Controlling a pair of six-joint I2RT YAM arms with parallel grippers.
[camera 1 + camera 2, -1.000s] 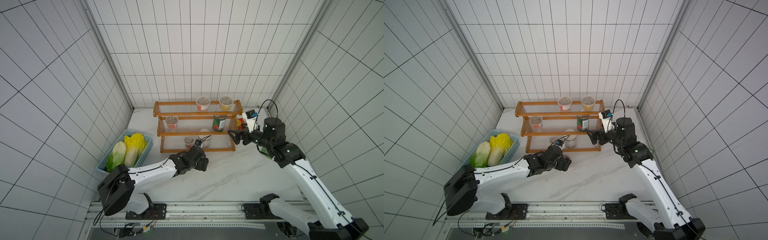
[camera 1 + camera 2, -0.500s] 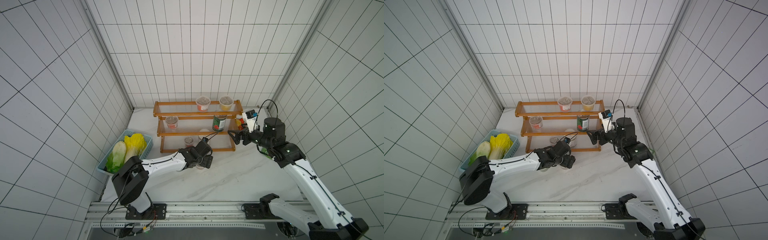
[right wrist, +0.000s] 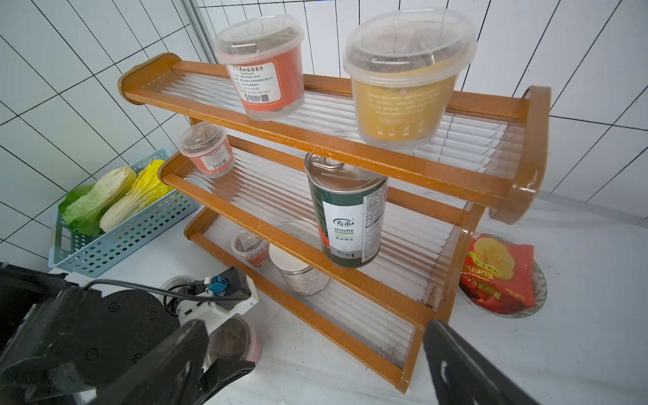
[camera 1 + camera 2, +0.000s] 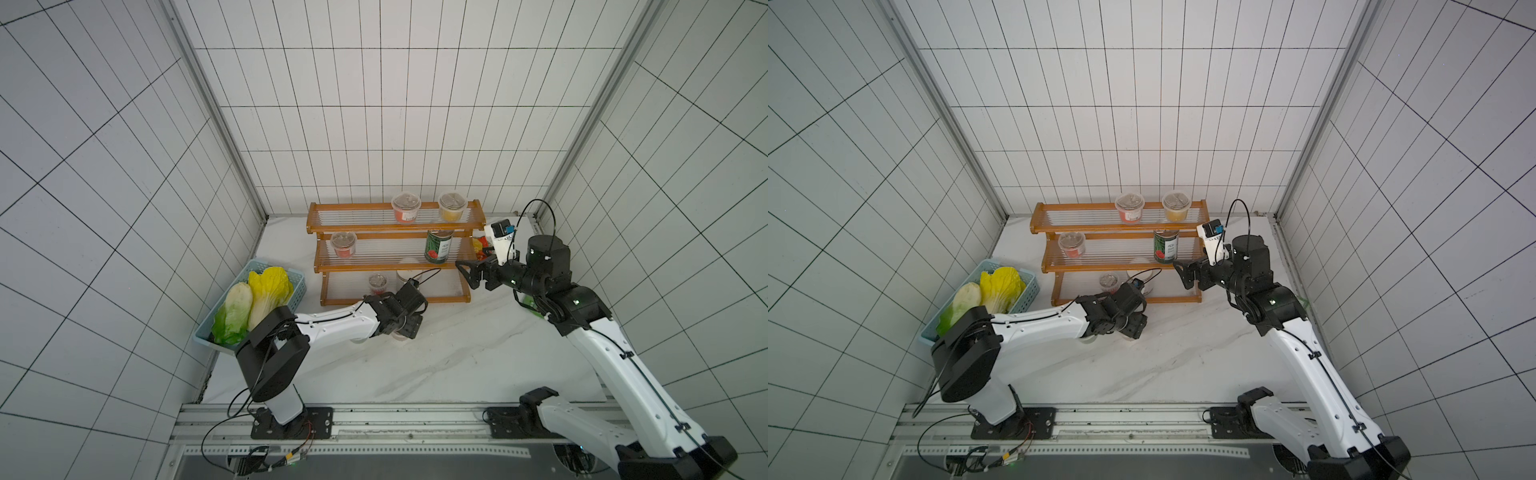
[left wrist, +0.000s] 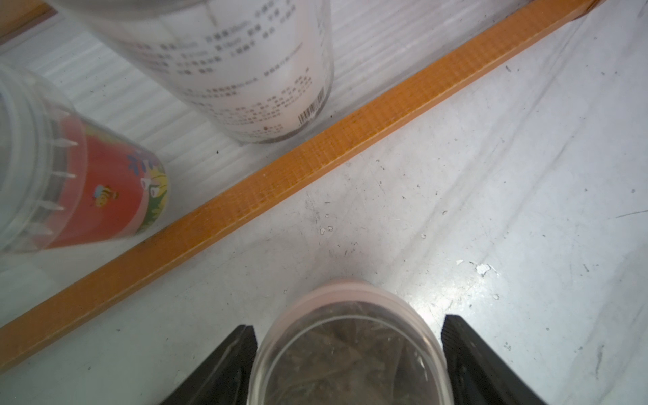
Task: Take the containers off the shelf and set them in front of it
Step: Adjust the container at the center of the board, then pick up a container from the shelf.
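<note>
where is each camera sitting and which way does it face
Top views: high overhead behind the arms, looking down at the shelf; both arms show.
Left wrist: on the left arm, looking down; left gripper flanks a clear cup.
Right wrist: on the right arm, facing the shelf; right gripper open.
Both wrist views share the bottom-tier jar.

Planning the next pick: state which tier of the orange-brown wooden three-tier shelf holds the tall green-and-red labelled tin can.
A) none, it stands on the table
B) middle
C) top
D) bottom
B: the tall green-and-red labelled tin can stands upright on the orange-brown wooden shelf's middle tier.
</note>
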